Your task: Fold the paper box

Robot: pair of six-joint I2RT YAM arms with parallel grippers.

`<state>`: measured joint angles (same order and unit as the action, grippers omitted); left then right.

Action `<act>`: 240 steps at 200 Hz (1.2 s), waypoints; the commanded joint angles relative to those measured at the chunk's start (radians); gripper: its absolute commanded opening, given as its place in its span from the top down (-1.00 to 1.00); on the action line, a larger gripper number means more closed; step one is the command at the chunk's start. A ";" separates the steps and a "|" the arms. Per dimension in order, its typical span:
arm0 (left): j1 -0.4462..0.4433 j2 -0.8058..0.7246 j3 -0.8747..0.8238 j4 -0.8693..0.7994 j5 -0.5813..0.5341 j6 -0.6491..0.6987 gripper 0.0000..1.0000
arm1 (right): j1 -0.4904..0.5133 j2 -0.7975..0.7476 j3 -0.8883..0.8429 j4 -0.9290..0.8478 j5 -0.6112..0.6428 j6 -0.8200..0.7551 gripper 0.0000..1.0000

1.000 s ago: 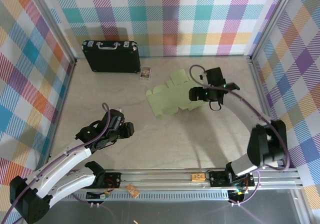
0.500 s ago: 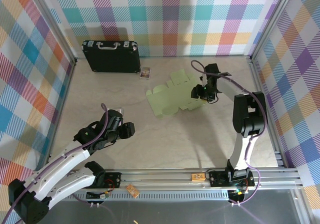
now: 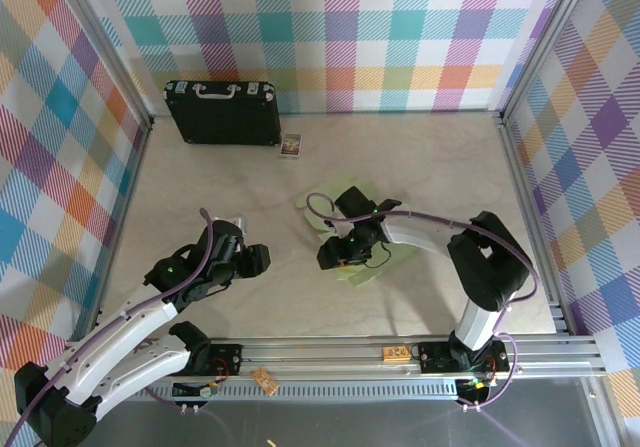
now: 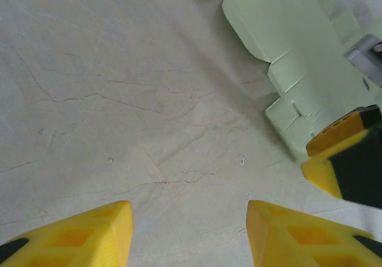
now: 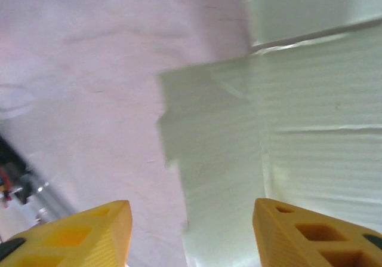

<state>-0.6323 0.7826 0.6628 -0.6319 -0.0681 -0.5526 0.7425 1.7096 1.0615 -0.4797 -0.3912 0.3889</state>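
Note:
The paper box (image 3: 358, 277) is a pale green flat cutout lying mid-table, partly hidden under my right arm. My right gripper (image 3: 335, 255) hovers at its near-left edge. In the right wrist view the right gripper (image 5: 191, 219) is open, and the card's ragged edge (image 5: 286, 135) runs between its yellow fingers (image 5: 298, 231). My left gripper (image 3: 255, 259) rests to the left of the box. It (image 4: 188, 219) is open over bare table, with the box's tabbed flaps (image 4: 280, 34) ahead to its right and the right gripper's fingers (image 4: 340, 141) beside them.
A black briefcase (image 3: 222, 112) with a silver handle stands at the back left. A tiny picture card (image 3: 291, 146) lies just to its right. Plaid walls close three sides, and a metal rail (image 3: 330, 348) runs along the front edge.
My right gripper has swung from over the box's right part to the left and toward the front. The paper box has shifted toward the front under it. The left arm has barely moved.

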 commanded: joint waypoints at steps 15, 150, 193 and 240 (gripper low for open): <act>0.001 -0.016 0.003 -0.010 0.017 0.006 -0.07 | -0.102 -0.175 0.047 0.017 0.128 -0.026 -0.31; -0.167 0.455 0.095 0.458 0.261 -0.030 0.19 | -0.361 -0.590 -0.437 -0.099 0.140 0.113 -0.13; -0.172 0.717 0.205 0.462 0.340 -0.006 0.34 | -0.358 -0.676 -0.502 -0.129 0.162 0.157 -0.13; -0.172 0.852 0.216 0.469 0.318 0.000 0.48 | -0.346 -0.623 -0.506 -0.132 0.152 0.175 -0.11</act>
<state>-0.7937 1.5829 0.8639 -0.1780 0.2310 -0.5598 0.3813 1.0630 0.5640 -0.5999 -0.2211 0.5396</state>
